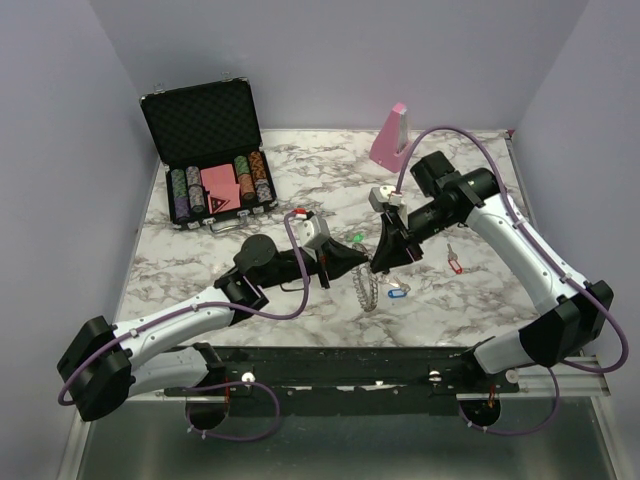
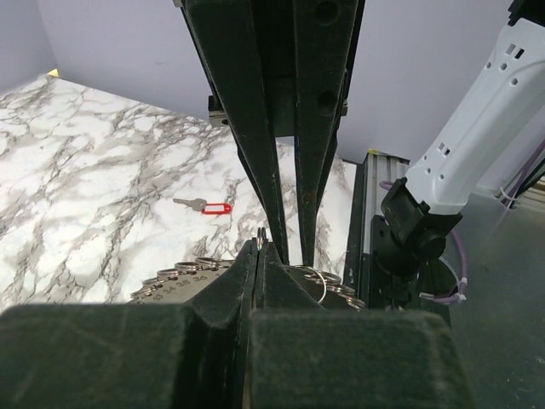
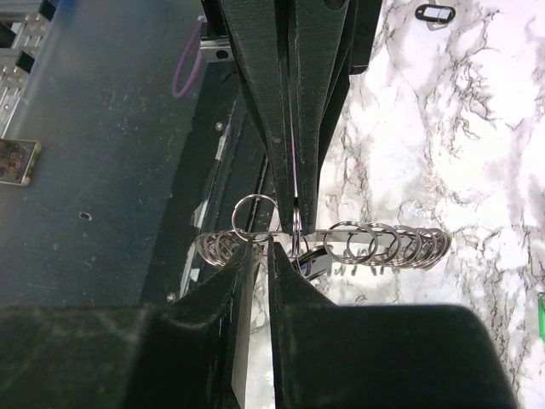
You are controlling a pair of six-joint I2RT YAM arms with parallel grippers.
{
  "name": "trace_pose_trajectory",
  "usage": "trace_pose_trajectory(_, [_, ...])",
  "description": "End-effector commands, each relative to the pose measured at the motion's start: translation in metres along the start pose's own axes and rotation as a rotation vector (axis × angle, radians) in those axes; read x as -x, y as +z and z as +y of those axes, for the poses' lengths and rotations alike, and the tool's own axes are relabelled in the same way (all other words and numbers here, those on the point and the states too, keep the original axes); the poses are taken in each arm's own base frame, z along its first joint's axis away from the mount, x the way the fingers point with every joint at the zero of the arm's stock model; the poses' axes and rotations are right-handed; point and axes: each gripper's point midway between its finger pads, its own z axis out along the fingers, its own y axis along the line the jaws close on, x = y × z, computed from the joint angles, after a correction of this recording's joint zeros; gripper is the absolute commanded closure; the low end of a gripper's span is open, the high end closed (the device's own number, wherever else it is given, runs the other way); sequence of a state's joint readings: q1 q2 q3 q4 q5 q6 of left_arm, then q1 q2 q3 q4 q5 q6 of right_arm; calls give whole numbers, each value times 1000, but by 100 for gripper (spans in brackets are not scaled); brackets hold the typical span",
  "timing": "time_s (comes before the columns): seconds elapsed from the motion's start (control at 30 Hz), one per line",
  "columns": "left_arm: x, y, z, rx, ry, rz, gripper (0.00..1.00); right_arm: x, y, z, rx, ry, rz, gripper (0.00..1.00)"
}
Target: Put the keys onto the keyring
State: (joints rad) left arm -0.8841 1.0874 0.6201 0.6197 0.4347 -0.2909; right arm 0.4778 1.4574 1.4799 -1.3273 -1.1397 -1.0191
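The keyring [image 1: 367,292] is held up in the air above the table's middle; the left wrist view shows its numbered plate [image 2: 170,279], the right wrist view its row of loops [image 3: 383,243]. My left gripper [image 1: 358,265] [image 2: 260,247] is shut on one small loop at its top. My right gripper [image 1: 380,262] [image 3: 271,247] faces it tip to tip. Its jaws stand a narrow gap apart beside one raised loop [image 3: 255,213], and I see nothing between them. Loose keys lie around: red [image 1: 455,263] [image 2: 213,207], blue [image 1: 397,294], green [image 1: 357,238], black [image 3: 434,13].
An open black case [image 1: 210,150] with poker chips stands at the back left. A pink wedge block [image 1: 392,135] stands at the back right. The black frame rail [image 1: 400,375] runs along the near table edge.
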Motion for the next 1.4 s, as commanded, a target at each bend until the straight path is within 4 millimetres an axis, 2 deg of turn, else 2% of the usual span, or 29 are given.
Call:
trace_pose_trajectory(0.0, [16,-1,-3,-3,15,-64,100,14,-4,7,2,-34,-31,79])
trace_pose_trajectory(0.23, [11,-3,-5,-11,12,-57,100,16,-15,4,-39,-40,-40,78])
trace_pose_trajectory(0.9, [18,2,-9,-37,-4,-87,100,11,-6,-3,-2,21,-83,78])
trace_pose_trajectory(1.37, [15,-1,-8,-31,-2,-81,100,15,-18,-7,-83,-14,-45,76])
